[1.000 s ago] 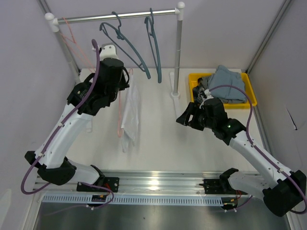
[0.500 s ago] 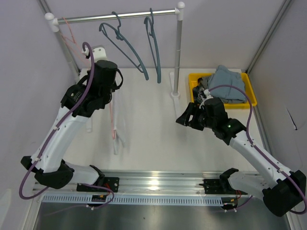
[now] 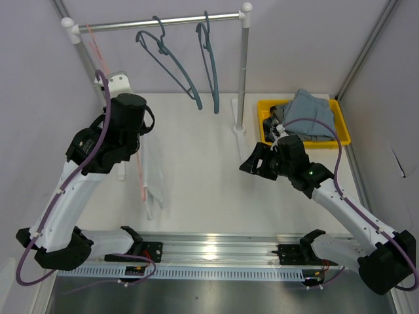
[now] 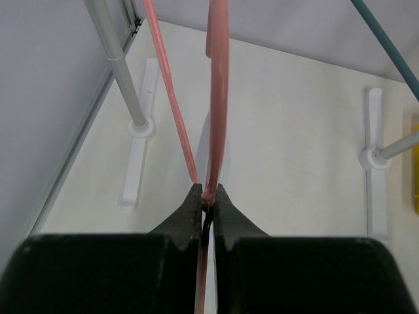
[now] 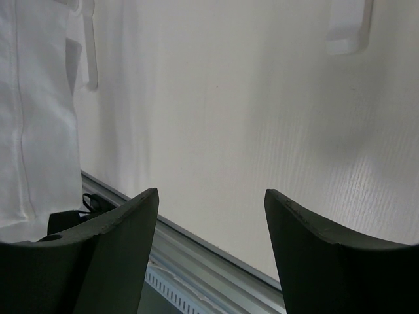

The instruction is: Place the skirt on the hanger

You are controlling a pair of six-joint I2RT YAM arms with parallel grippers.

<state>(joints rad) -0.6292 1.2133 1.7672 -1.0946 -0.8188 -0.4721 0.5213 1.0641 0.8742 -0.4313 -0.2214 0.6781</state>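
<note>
— Where is your skirt (image 3: 152, 178)?
— White and limp, hanging from the pink hanger (image 3: 139, 175) over the bench's (image 3: 209, 170) left edge (creases run down its length).
— The left gripper (image 4: 205, 196)?
— Clenched on that hanger; only your left wrist view shows the pinch.
— And the right gripper (image 5: 211, 193)?
— Spread wide, grasping nothing, above the bench's middle. Its wrist view catches the skirt's cloth at the left.

The white table (image 3: 216, 176) carries a yellow bin (image 3: 264, 106) heaped with grey clothes (image 3: 313, 111). Just left of the bin stands the clothes rail's right foot (image 3: 238, 124). The rail's left foot (image 4: 136, 160) lies well to the left of the bin.
</note>
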